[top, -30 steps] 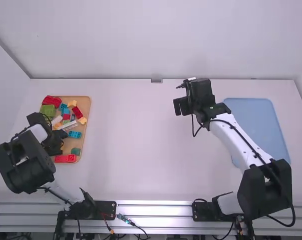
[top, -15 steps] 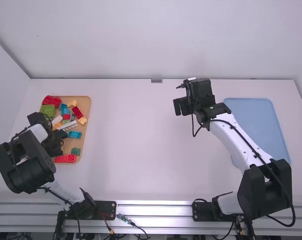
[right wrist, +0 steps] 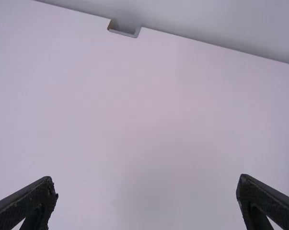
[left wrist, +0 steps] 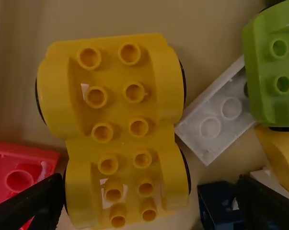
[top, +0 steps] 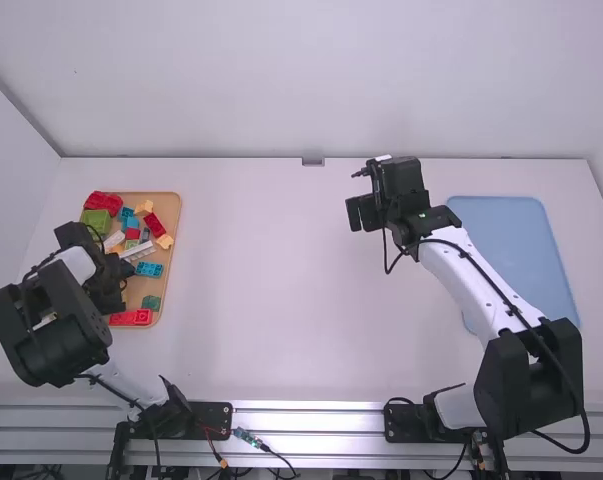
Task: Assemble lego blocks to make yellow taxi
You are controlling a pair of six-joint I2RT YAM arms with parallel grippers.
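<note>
Left gripper (top: pixel 116 287): its fingers (left wrist: pixel 34 206) stand apart, low over the tan tray (top: pixel 136 290). The yellow wheeled base (left wrist: pixel 120 105), the taxi part, lies in the tray with its lower portion in the gap. One finger is right beside its edge, contact cannot be confirmed; the other stands clear of it, with a dark blue block (left wrist: pixel 213 203) near that finger.

Around the base: a red block (left wrist: pixel 17 177) just beside it, a whitish block (left wrist: pixel 216 117) lying askew on the opposite side and, past that, a green wheeled piece (left wrist: pixel 273 62).

Elsewhere in the tray: a blue block (top: pixel 149 269), a long pale block (top: pixel 138 251) and, at the end nearest the arm bases, a red brick (top: pixel 130 317) with a dark green block (top: pixel 151 302) near it.

Right gripper (top: pixel 363 212): its fingers (right wrist: pixel 27 206) are spread wide over the far part of the white worktop (top: pixel 261 300), well apart from the tray. A light blue mat (top: pixel 511 230) lies on the right side, partly covered from view by the right arm. A small bracket (top: pixel 312 161) sits at the worktop's far edge.
</note>
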